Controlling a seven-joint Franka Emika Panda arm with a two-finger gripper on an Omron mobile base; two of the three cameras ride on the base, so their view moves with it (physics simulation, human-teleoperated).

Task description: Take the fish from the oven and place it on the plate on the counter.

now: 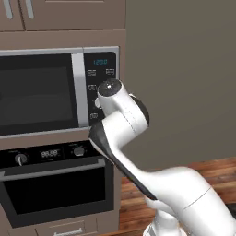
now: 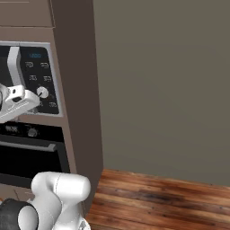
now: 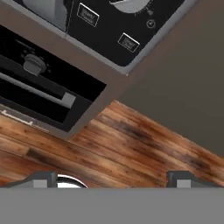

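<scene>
The oven (image 1: 55,193) sits in the brown cabinet column under a microwave. Its black glass door is shut and the silver bar handle (image 1: 53,170) lies across the top of it. The oven (image 2: 27,157) appears at the left in the right base view, and its knob and handle end (image 3: 65,99) show at the upper left of the hand view. My gripper (image 3: 114,180) is open, its two dark fingertips (image 3: 41,179) wide apart with nothing between them, looking past the oven's right edge at the floor. The fish is hidden behind the shut door. The plate and the counter are out of view.
The silver-and-black microwave (image 1: 41,92) with its blue clock sits above the oven, and my arm's wrist (image 1: 122,110) is close to its control panel. A brown cabinet side panel (image 2: 76,90) stands left of a plain grey-brown wall (image 2: 161,90). Wooden floor (image 2: 157,197) spreads to the right.
</scene>
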